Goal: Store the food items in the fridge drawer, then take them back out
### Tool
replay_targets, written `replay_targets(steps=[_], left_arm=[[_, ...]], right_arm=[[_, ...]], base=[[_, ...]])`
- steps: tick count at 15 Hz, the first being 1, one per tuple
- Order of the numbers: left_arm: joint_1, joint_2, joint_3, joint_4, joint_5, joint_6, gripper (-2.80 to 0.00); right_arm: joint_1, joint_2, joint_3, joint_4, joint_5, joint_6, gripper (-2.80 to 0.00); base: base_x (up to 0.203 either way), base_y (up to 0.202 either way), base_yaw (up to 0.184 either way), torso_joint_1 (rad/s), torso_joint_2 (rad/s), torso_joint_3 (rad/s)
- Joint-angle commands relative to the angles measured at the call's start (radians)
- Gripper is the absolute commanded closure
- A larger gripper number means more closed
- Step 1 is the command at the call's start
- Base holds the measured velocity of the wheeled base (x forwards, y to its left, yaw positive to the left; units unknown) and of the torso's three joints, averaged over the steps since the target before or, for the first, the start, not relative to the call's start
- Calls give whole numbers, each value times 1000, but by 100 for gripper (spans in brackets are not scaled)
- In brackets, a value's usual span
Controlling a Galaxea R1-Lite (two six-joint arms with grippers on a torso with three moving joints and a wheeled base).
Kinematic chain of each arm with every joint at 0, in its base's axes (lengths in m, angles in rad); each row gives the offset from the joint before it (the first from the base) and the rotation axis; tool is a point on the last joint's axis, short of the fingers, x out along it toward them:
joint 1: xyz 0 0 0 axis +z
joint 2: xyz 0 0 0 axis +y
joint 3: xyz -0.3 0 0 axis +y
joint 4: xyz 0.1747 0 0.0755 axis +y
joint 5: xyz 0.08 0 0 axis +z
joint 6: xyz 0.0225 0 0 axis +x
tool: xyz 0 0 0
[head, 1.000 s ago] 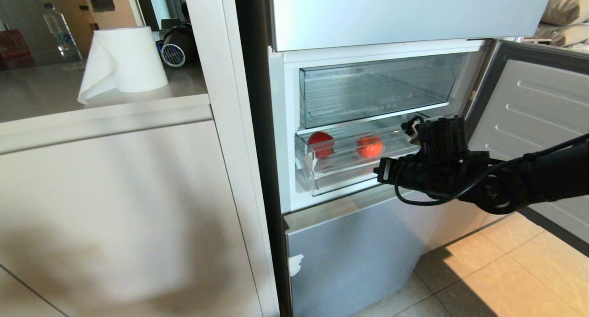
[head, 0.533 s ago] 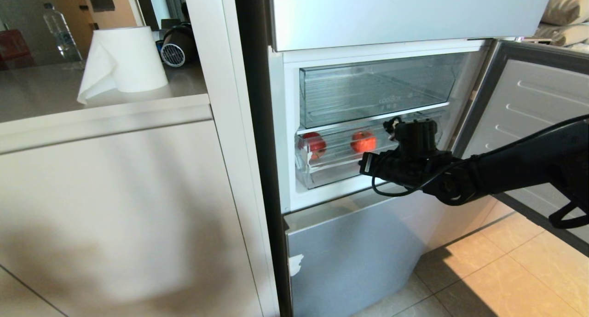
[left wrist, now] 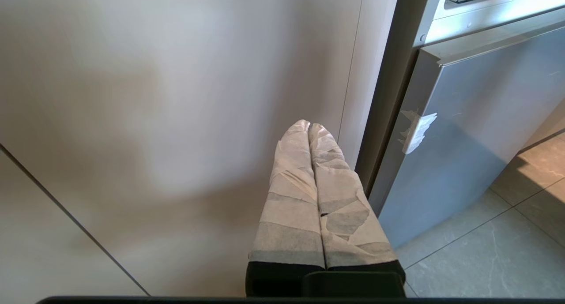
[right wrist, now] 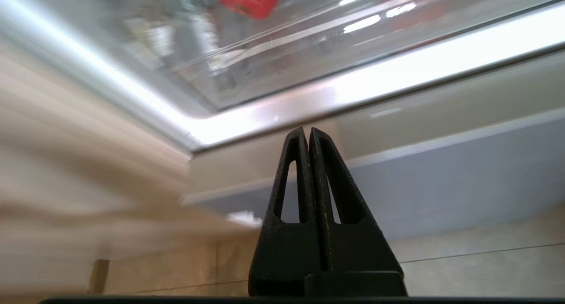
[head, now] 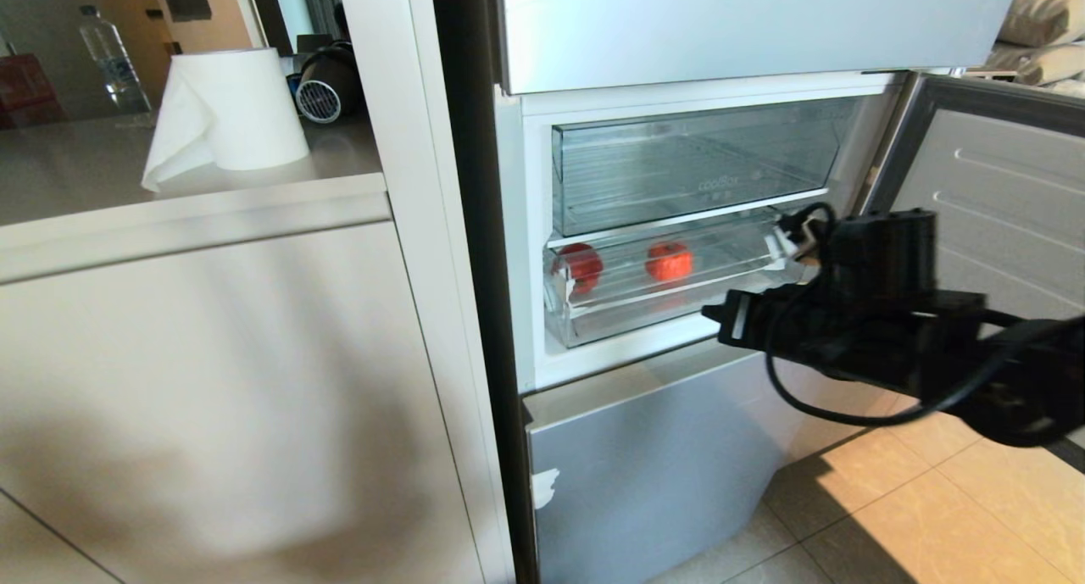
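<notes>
Both tomatoes (head: 668, 262) are seen stored in the pushed-in fridge drawer (head: 644, 308), so removal is judged outstanding, while the right gripper (right wrist: 306, 134), empty and fully closed, is held just before it.

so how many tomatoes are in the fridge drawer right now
2. One tomato sits at the left end of the clear fridge drawer, the other tomato near its middle. The right end is behind the right hand, so another may be hidden.
</notes>
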Motion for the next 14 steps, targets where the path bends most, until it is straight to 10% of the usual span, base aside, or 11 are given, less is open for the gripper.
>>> replay_targets(steps=[1,8,14], left_arm=[[0,0,0,1,0,0,0],[0,0,0,0,0,0,0],[0,0,0,1,0,0,0]], right_arm=[[8,-361,127,40,-11,-18,0],[-231,-1289,633,366,-6,-239,0],[-384,-1685,915,418,93,-513,0]], base=[[0,0,0,0,0,0],[0,0,0,0,0,0],[0,0,0,0,0,0]])
